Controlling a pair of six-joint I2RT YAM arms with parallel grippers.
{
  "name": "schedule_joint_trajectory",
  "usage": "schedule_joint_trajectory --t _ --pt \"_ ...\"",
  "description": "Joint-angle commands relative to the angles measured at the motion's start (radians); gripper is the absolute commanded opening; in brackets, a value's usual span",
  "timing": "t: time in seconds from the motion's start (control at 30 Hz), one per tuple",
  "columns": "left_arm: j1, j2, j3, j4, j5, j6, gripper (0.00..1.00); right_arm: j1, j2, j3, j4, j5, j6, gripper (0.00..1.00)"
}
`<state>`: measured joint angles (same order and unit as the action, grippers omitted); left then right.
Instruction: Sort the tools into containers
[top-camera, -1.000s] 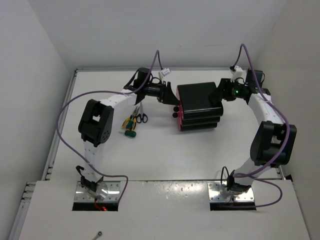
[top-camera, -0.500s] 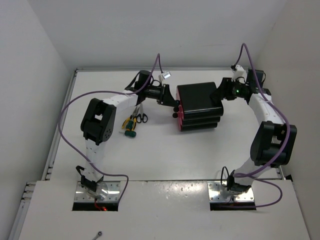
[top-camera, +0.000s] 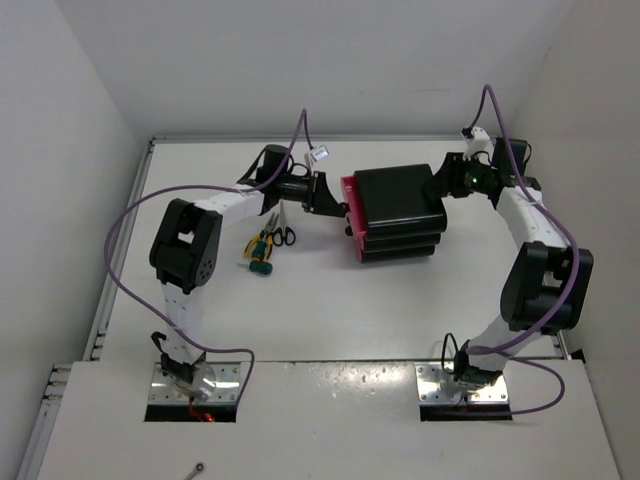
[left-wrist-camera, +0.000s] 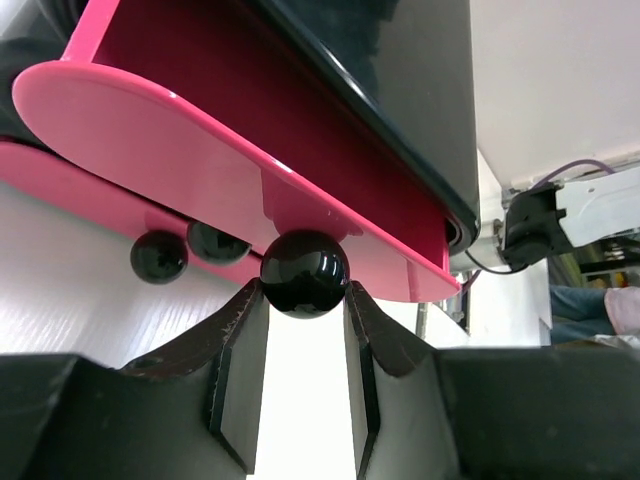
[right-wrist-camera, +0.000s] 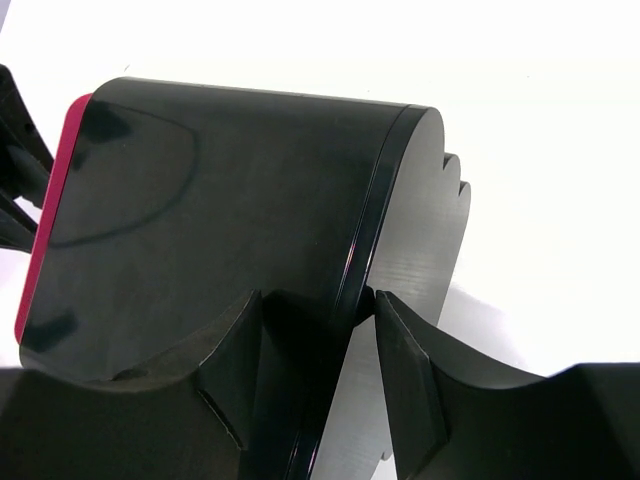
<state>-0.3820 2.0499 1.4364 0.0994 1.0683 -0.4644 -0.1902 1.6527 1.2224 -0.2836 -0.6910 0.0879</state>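
The glossy black box (top-camera: 398, 200) of containers stands mid-table. Its top pink drawer (top-camera: 348, 196) sticks out slightly to the left. My left gripper (top-camera: 338, 200) is shut on that drawer's round black knob (left-wrist-camera: 304, 272); two lower knobs (left-wrist-camera: 158, 256) show beneath it. At the box's rear right edge (right-wrist-camera: 390, 200) my right gripper (right-wrist-camera: 318, 310) is shut on the rim. The tools lie left of the box: black-handled scissors (top-camera: 281, 233), yellow-handled pliers (top-camera: 256, 243) and a green-and-yellow screwdriver (top-camera: 262, 263).
White walls close in the table at the back and on both sides. The left arm's elbow (top-camera: 185, 245) hangs just left of the tools. Purple cables (top-camera: 130, 215) loop off both arms.
My left gripper closed on the top knob and drew back left, sliding the top drawer partly out. The right gripper closed on the box's rear edge.
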Motion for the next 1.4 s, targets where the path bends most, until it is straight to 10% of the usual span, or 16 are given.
schedule_joint_trajectory --t 0.0,0.43,1.07,1.37 --pt "0.015 -0.059 -0.04 -0.046 0.004 0.079 0.0 -0.002 0.061 -0.047 -0.054 0.145 -0.057 0.47" --pt "0.129 -0.106 -0.041 -0.219 0.004 0.233 0.01 -0.002 0.061 -0.066 -0.054 0.145 -0.076 0.44" --pt "0.158 -0.12 0.027 -0.308 -0.094 0.329 1.0 -0.002 0.061 -0.066 -0.072 0.145 -0.085 0.44" --pt "0.176 -0.482 -0.255 -0.326 -0.334 0.441 0.98 -0.002 0.039 -0.084 -0.063 0.145 -0.085 0.44"
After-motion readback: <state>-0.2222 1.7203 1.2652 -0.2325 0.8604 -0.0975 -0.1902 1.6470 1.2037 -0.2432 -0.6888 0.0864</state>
